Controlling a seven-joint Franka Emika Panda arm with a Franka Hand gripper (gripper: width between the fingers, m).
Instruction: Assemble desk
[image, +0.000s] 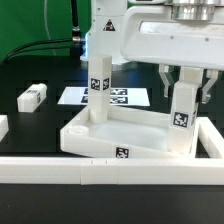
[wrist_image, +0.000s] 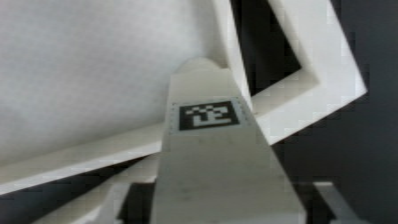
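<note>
My gripper (image: 182, 84) is clamping the upper part of a white square leg (image: 181, 118), one finger (image: 166, 79) showing on either side of it. The leg is standing upright, long axis vertical, directly beneath me, its foot sitting at the desk top's (image: 110, 137) corner on the exterior view's right. In the wrist view the leg (wrist_image: 214, 140) is tapering away toward the tray rim (wrist_image: 311, 85), tag facing the camera. Whether it is fully seated in the socket, I cannot tell. A second leg (image: 99, 88) is standing at the far corner. A loose leg (image: 33, 96) is lying well apart on the black counter (image: 30, 125). The marker board (image: 75, 96) is lying behind the tray. The coming move, I judge, is to open the gripper, leave the leg standing and lift away.
</note>
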